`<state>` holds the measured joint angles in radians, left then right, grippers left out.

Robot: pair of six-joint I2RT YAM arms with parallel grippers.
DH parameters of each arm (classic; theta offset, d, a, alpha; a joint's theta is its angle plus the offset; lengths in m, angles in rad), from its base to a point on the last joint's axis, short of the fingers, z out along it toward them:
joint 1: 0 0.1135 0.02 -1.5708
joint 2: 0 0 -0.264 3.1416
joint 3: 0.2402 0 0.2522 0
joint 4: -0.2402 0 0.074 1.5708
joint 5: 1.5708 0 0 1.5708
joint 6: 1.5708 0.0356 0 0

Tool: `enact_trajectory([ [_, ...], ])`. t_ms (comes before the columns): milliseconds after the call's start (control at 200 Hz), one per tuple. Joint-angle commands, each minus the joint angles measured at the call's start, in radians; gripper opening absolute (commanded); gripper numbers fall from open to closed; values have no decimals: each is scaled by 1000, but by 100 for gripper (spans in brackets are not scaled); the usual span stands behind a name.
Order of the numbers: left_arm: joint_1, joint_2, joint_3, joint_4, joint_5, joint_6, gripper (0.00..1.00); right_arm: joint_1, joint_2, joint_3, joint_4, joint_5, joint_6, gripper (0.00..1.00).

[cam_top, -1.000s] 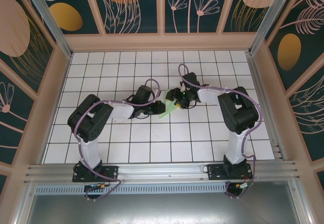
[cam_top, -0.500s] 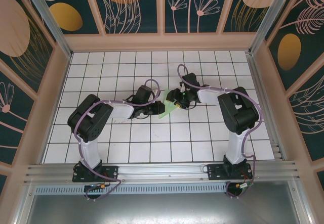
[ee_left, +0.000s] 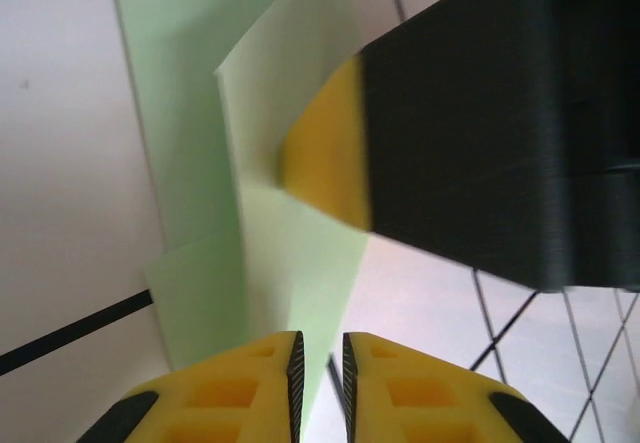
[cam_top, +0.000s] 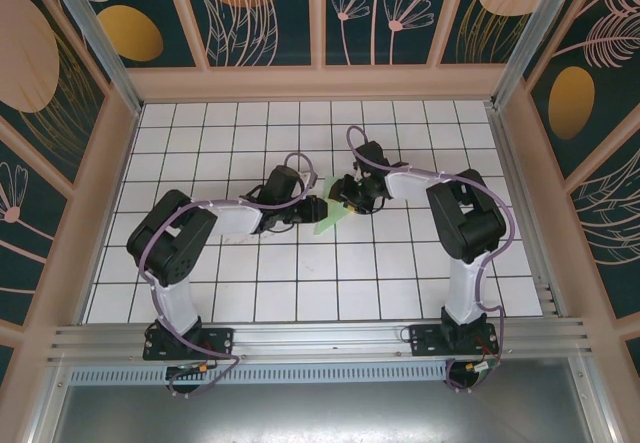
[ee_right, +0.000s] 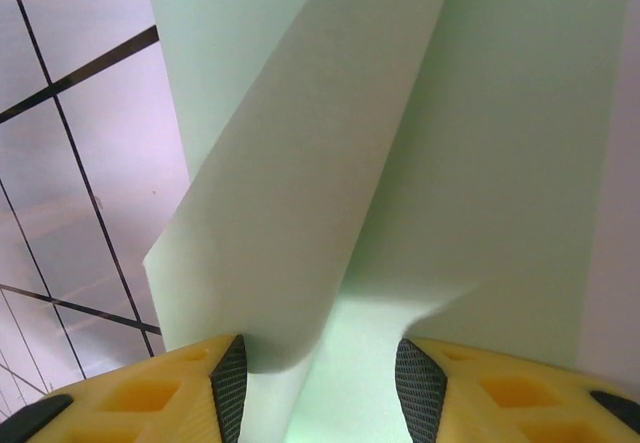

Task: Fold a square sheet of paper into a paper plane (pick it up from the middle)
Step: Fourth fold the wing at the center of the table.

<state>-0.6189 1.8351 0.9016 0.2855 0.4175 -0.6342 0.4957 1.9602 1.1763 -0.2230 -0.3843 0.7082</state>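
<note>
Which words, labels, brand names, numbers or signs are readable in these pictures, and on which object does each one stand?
None are readable. The pale mint-green folded paper is blank, the white grid-tiled table bears only black lines, and the dark teal wall panels carry plant drawings without letters.

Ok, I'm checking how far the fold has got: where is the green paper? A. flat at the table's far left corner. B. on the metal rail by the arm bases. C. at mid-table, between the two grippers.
C: from above, the green paper sits at mid-table between the left gripper and the right gripper, whose tips meet at it.
</note>
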Motion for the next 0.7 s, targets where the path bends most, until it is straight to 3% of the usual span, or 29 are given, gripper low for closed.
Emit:
enact_trajectory([
  [0, 5, -52, 8, 24, -2, -4, 21, 15, 137, -38, -114, 149, -15, 51],
  [696, 4, 47, 40, -14, 14, 3, 16, 33, 183, 3, -157, 169, -21, 57],
])
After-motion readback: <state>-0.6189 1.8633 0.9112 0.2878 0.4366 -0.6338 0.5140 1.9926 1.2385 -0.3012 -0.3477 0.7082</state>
